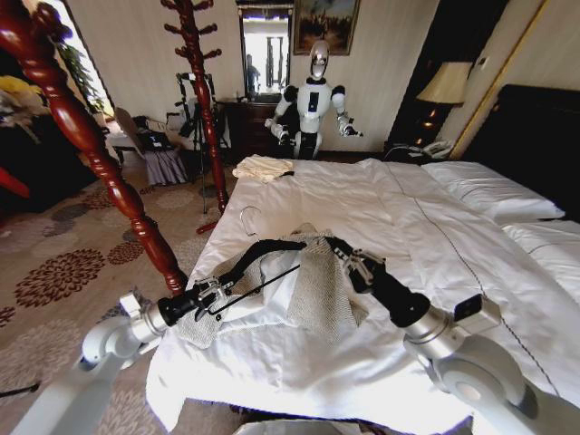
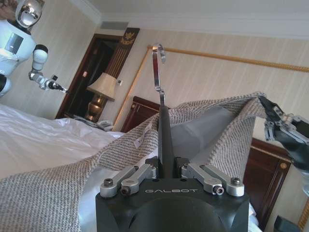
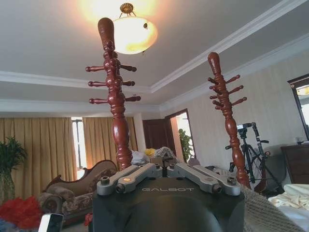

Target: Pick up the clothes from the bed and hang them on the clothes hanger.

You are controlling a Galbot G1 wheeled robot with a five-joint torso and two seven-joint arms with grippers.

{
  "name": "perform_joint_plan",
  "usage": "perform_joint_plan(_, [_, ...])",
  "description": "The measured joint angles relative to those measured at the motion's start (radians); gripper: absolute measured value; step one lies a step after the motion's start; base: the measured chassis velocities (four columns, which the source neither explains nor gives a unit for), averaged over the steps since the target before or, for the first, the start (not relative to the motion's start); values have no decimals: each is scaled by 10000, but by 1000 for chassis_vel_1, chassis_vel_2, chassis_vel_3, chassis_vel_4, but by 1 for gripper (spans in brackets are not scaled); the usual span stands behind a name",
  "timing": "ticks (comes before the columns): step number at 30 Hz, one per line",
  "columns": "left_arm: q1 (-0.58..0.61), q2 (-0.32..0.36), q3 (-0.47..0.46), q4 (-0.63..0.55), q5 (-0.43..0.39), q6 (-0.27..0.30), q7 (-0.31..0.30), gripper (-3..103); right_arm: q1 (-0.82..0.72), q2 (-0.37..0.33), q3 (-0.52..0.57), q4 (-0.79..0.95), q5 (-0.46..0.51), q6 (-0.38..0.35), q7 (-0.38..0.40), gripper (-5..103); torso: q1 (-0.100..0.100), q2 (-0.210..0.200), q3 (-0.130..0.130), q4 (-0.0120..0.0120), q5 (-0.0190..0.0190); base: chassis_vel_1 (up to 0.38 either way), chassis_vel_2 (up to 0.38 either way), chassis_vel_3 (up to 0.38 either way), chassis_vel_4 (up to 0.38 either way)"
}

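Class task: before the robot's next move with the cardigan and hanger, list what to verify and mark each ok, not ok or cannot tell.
1. Left gripper shut on the clothes hanger: ok.
2. Hanger hook free of the knit: ok.
3. Right gripper at the cardigan edge: ok.
4. Right gripper's hold on the knit: cannot tell.
5. Hanger inside both shoulders: cannot tell.
6. Cardigan lifted off the bed: not ok, most still lies there.

coat stand (image 1: 100, 159) | second coat stand (image 1: 204, 100) | cream cloth (image 1: 262, 168) | lamp (image 1: 447, 84) | tripod (image 3: 251, 150)
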Motion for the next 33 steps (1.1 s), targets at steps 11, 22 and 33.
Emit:
perform_joint_plan(11, [-1168, -994, 1718, 368, 1154, -268, -92, 16, 939, 30, -1296, -1224, -439, 218, -307, 0, 1, -1, 1, 2, 2, 0, 0, 0, 0])
perform_joint_plan(22, [-2149, -1163, 2172, 926, 1127, -397, -256, 16, 1154, 216, -2230, -1878, -1292, 653, -1154, 0, 2, 0, 1, 0, 0, 0, 0, 0, 0])
perform_joint_plan(33, [-2074, -787, 1981, 651, 719, -412, 279, 16, 1116, 337, -2854, -2508, -3090, 1103, -2446, 4, 1, -1, 0, 1, 0, 0, 0, 0, 0])
